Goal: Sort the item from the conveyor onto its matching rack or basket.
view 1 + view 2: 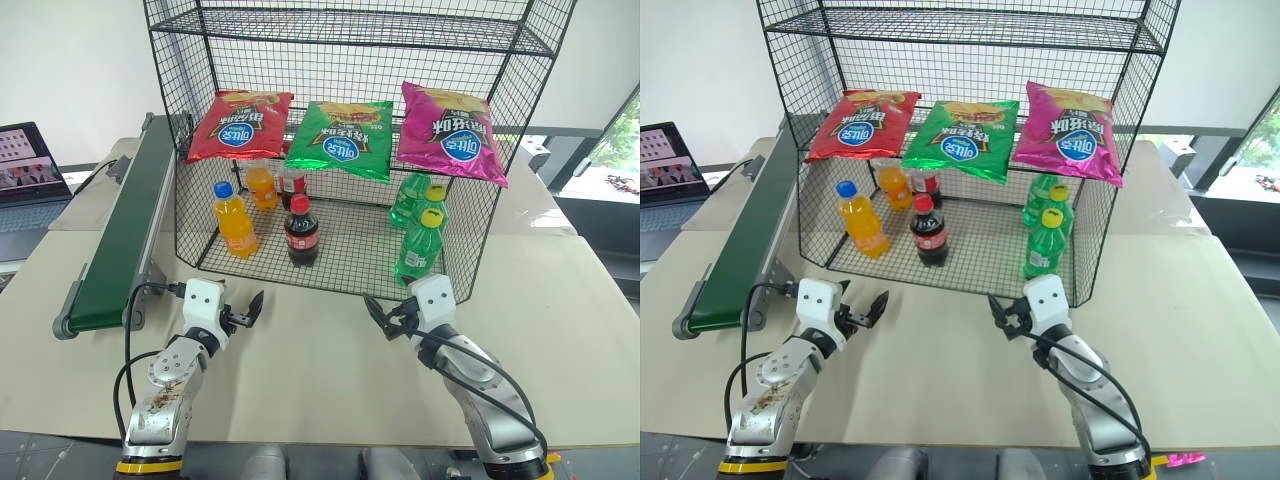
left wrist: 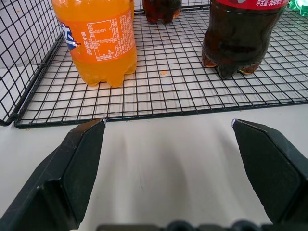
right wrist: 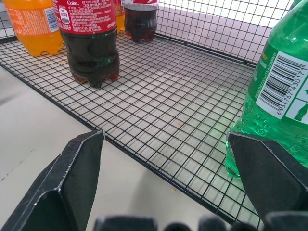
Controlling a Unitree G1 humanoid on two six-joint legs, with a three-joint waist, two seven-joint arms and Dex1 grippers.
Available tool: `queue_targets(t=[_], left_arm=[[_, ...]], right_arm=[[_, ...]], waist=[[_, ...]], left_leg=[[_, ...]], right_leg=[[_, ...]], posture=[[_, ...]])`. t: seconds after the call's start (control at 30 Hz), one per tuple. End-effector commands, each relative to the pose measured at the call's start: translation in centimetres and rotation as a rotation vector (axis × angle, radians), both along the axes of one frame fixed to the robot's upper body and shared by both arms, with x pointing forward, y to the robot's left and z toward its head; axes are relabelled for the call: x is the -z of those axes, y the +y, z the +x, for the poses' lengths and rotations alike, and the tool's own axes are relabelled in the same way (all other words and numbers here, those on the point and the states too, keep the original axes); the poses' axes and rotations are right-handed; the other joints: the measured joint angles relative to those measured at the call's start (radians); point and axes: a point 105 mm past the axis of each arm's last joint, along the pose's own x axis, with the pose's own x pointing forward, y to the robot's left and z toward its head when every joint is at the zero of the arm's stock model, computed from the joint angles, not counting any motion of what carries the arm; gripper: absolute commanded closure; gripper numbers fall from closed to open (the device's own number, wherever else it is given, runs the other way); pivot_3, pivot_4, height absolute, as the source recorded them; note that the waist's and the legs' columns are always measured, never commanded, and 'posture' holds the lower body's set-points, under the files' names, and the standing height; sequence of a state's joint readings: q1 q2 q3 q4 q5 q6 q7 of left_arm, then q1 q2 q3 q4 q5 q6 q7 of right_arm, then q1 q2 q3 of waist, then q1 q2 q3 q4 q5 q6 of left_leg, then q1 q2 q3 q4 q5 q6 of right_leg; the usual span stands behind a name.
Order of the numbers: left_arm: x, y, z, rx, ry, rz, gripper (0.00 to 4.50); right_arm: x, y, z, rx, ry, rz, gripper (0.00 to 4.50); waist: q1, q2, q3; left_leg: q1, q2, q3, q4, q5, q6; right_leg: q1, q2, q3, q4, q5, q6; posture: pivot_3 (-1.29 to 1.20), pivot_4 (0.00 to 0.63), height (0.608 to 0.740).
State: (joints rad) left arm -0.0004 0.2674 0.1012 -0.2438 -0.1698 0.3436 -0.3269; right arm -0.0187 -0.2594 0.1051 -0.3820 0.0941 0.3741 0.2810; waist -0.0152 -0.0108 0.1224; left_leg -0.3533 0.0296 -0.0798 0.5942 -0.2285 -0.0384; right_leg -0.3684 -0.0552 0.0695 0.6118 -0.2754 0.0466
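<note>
Orange soda bottle (image 1: 233,220) stood inside the wire rack (image 1: 350,150); left end effector (image 1: 243,312) and right end effector (image 1: 388,320) both gaped wide, empty, over the worktop (image 1: 320,370).

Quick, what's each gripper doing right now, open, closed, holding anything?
Left gripper: open, holding nothing.
Right gripper: open, holding nothing.
</note>
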Motion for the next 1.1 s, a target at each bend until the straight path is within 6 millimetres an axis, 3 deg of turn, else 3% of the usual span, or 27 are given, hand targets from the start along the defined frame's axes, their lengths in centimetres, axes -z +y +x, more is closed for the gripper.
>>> queue_targets(t=[0.03,1.1], left_arm=[[-1.65,0.17,0.15,0.007,-0.073,0.017,0.02],[-1.73,0.30,-0.17,0.019,-0.063,-0.026,0.02]], right_arm=[[-1.00,-0.02,-0.12,-0.002,-0.053,0.009,0.00],[-0.81,0.17,-0.20,-0.006,-0.057,0.017,0.00]], waist=[[0.000,0.000,0.000],[0.000,0.000,0.000]], left_leg=[[0.000,0.000,0.000,0.000,0.000,0.000],[0.000,0.000,0.000,0.000,0.000,0.000]], right_leg=[[0.000,0.000,0.000,0.000,0.000,0.000],[0.000,0.000,0.000,0.000,0.000,0.000]], posture=[[0.00,0.150,0.738],[0.00,0.150,0.738]])
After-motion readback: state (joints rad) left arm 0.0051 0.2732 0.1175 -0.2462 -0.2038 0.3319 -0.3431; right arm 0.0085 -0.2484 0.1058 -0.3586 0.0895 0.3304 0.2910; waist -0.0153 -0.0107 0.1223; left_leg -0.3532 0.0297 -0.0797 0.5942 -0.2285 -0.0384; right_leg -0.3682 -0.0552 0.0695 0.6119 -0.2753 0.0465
